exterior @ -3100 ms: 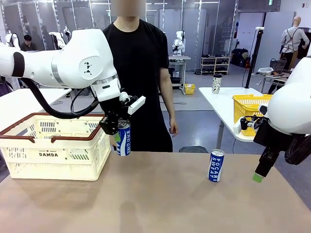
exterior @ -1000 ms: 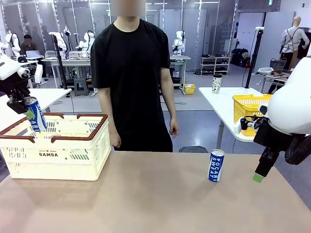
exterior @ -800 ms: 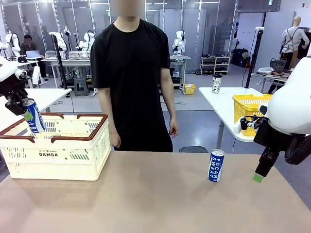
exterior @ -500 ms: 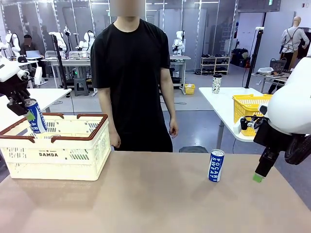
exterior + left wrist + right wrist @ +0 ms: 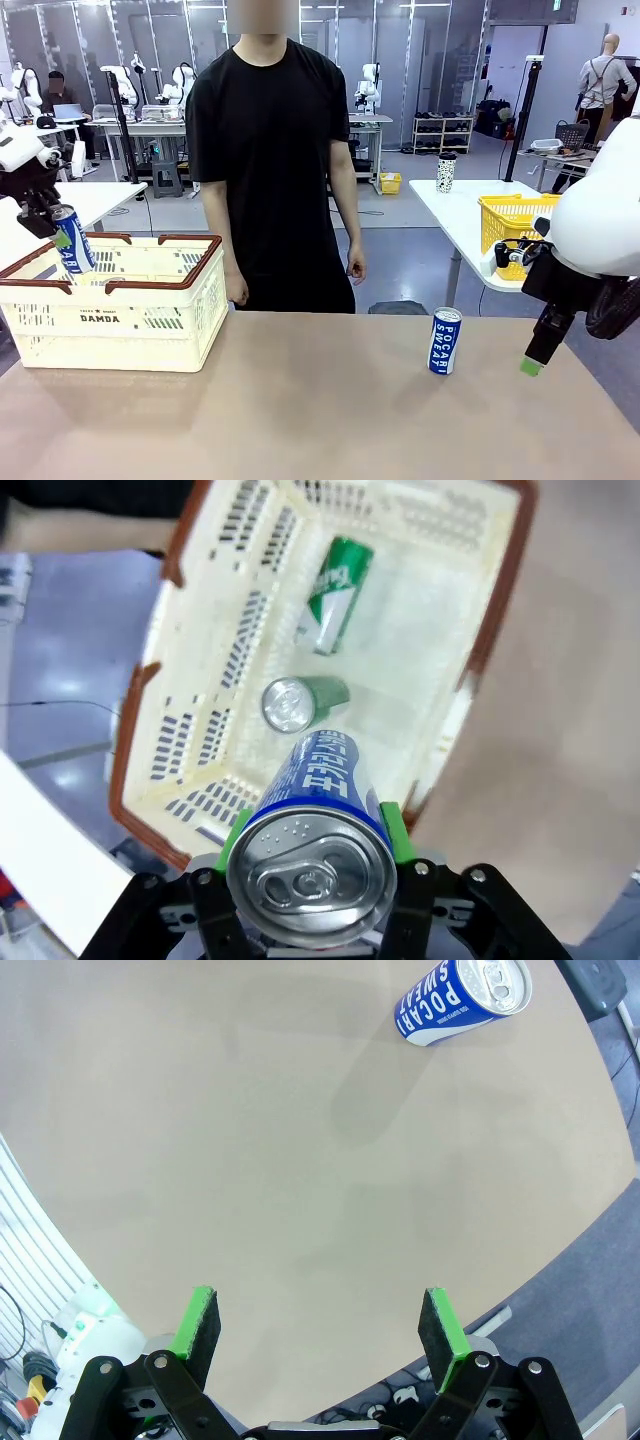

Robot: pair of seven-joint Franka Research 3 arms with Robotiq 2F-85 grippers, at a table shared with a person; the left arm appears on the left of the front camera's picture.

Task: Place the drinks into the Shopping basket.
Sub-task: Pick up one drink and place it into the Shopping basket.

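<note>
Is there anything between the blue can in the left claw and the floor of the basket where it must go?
Partly. The left claw holds the blue can above the basket, and a green can lies on the floor, seemingly just below it. A second green can lies farther off.

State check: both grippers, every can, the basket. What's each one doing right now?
Held can: tilted, in the air over the basket.
Left gripper: shut on held can.
Right gripper: open, empty.
Table can: upright on the table.
Green cans: lying inside the basket.
Basket: on the table.
</note>
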